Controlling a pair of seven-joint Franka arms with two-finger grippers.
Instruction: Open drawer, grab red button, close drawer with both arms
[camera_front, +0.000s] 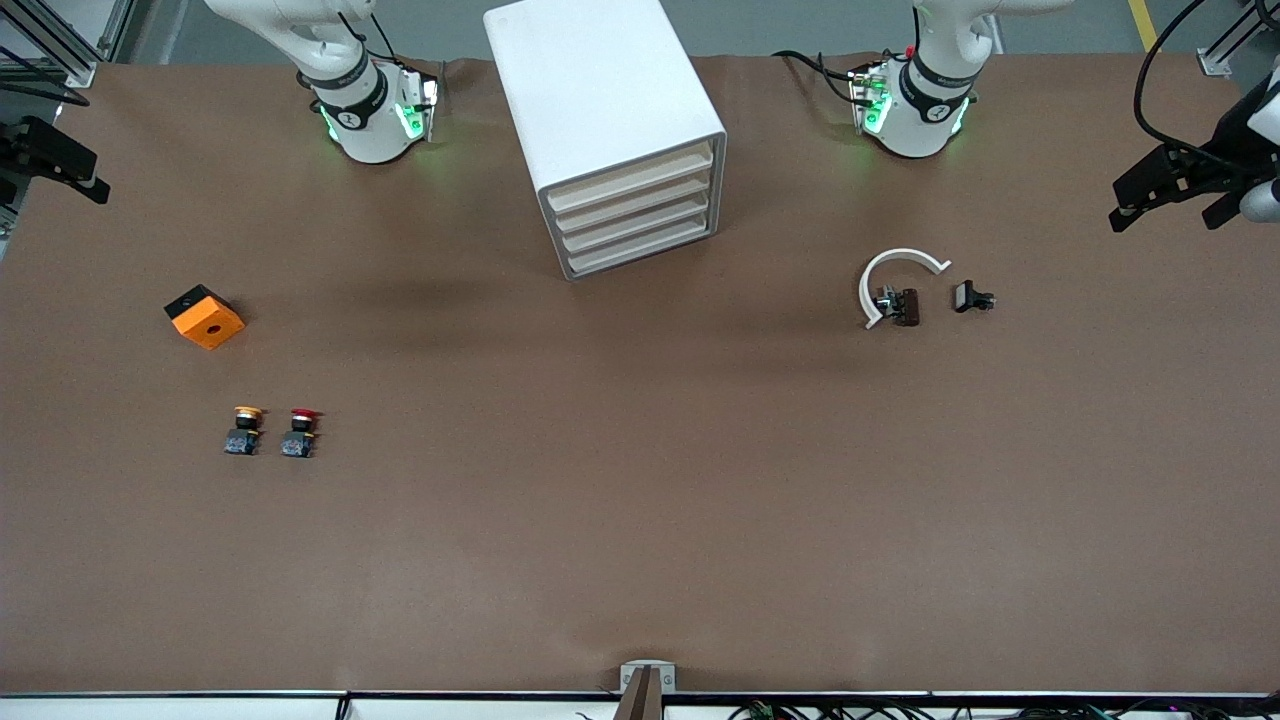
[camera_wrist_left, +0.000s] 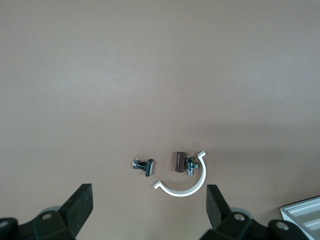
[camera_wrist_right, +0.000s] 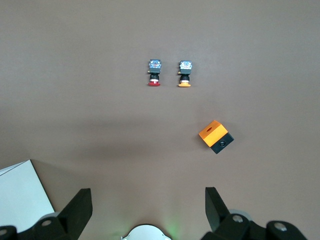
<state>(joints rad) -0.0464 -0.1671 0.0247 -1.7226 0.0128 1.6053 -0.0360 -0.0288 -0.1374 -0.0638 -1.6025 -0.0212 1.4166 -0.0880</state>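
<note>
The white cabinet (camera_front: 600, 90) stands between the two arm bases, its fronts facing the front camera. Its top drawer (camera_front: 632, 178) is shut, like the three below it. The red-capped button (camera_front: 301, 432) lies on the table toward the right arm's end, beside the orange-yellow one (camera_front: 244, 430). Both show in the right wrist view, red (camera_wrist_right: 154, 73) and orange-yellow (camera_wrist_right: 185, 73). My right gripper (camera_wrist_right: 147, 192) is open and empty, high over the table near its base. My left gripper (camera_wrist_left: 149, 192) is open and empty, high over a white clip (camera_wrist_left: 180, 192).
An orange and black box (camera_front: 204, 316) lies farther from the front camera than the buttons. Toward the left arm's end lie the white curved clip (camera_front: 905, 254), a brown part (camera_front: 908, 306) and a small black part (camera_front: 970, 296).
</note>
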